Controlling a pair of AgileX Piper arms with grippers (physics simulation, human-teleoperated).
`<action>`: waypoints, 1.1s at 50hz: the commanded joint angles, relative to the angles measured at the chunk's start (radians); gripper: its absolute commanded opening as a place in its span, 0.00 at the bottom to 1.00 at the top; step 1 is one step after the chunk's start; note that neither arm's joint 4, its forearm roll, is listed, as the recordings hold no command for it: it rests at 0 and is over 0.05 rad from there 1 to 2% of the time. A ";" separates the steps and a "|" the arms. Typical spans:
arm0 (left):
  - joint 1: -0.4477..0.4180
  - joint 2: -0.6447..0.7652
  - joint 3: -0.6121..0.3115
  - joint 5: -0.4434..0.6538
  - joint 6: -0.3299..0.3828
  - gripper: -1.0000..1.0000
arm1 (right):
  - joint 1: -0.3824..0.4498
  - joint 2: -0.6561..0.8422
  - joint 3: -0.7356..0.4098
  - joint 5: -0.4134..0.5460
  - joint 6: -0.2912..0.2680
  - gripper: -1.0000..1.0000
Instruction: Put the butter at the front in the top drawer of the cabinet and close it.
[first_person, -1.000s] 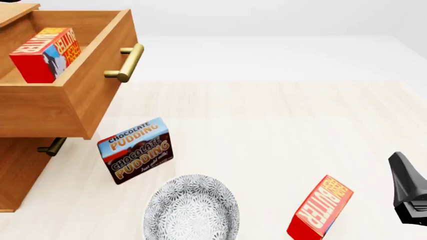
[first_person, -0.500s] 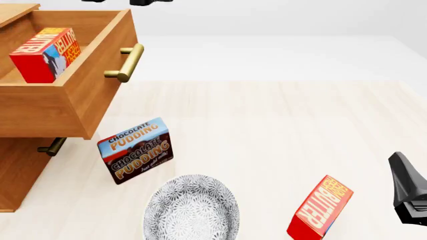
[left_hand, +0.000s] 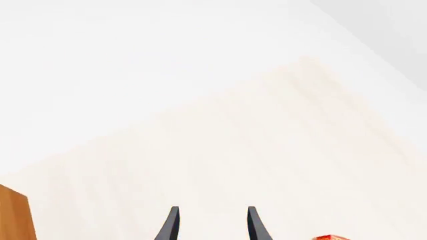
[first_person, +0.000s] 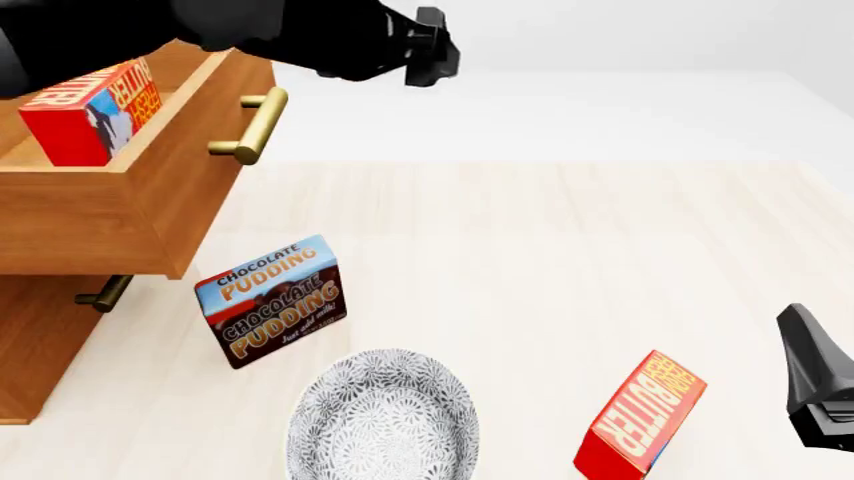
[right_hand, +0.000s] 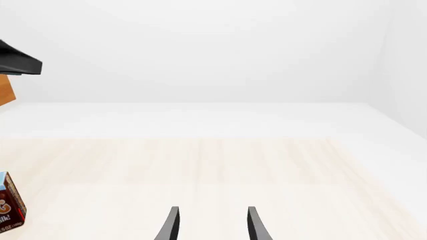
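Butter (first_person: 87, 108) sits inside the open top drawer (first_person: 160, 190); closing remains. Left gripper (left_hand: 211, 227), fingers apart and empty, hovers above its handle; right gripper (right_hand: 211, 227) also gapes.

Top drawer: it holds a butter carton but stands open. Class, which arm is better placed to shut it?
Left, probably. Its tool hangs beside the top drawer; the right tool sits far across the table.

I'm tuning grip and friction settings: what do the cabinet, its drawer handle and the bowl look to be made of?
The cabinet looks like honey-brown wood with visible grain and a satin finish. The top drawer's handle looks like brushed brass: golden with soft highlights. The bowl seems glazed ceramic, white with a fine grey pattern, though the render leaves that open.
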 joint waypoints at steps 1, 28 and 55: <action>0.011 0.100 0.006 -0.070 -0.022 1.00 | 0.000 -0.001 0.001 -0.001 -0.001 1.00; 0.091 0.153 0.115 -0.141 -0.049 1.00 | 0.000 -0.001 0.001 -0.001 -0.001 1.00; 0.176 0.098 0.233 -0.198 -0.056 1.00 | 0.000 -0.001 0.001 -0.001 -0.001 1.00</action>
